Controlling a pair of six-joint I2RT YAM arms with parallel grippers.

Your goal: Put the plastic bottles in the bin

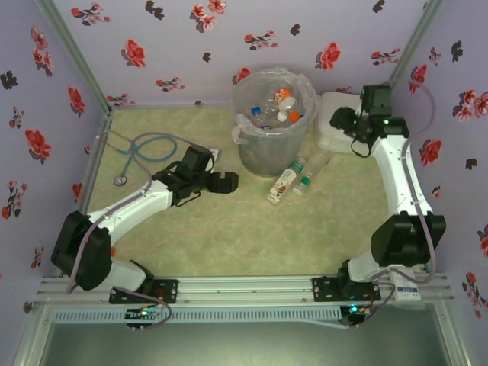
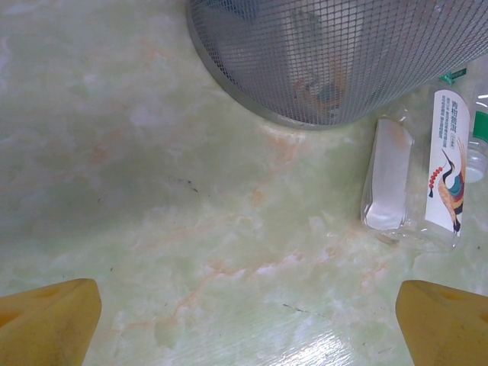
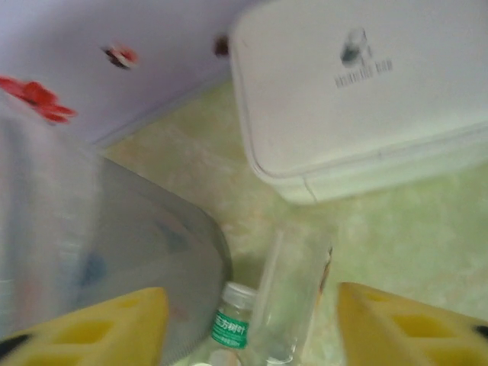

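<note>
The bin (image 1: 271, 130), a grey mesh-look bucket with a clear liner, stands at the back middle and holds several plastic bottles (image 1: 276, 107). Two more bottles lie on the table just right of its base: one with a white picture label and a clear one (image 1: 317, 161). My left gripper (image 1: 221, 181) is open, low over the table left of the bin. In its wrist view the bin's base (image 2: 335, 61) and the labelled bottle (image 2: 446, 171) lie ahead. My right gripper (image 1: 345, 123) hangs open above the labelled bottle (image 3: 232, 324) and the clear bottle (image 3: 293, 297).
A white rounded box (image 1: 335, 122) sits at the back right, directly under my right wrist, and looms large ahead (image 3: 358, 99). A blue-tubed stethoscope (image 1: 145, 152) lies at the back left. Floral walls close in the table on three sides.
</note>
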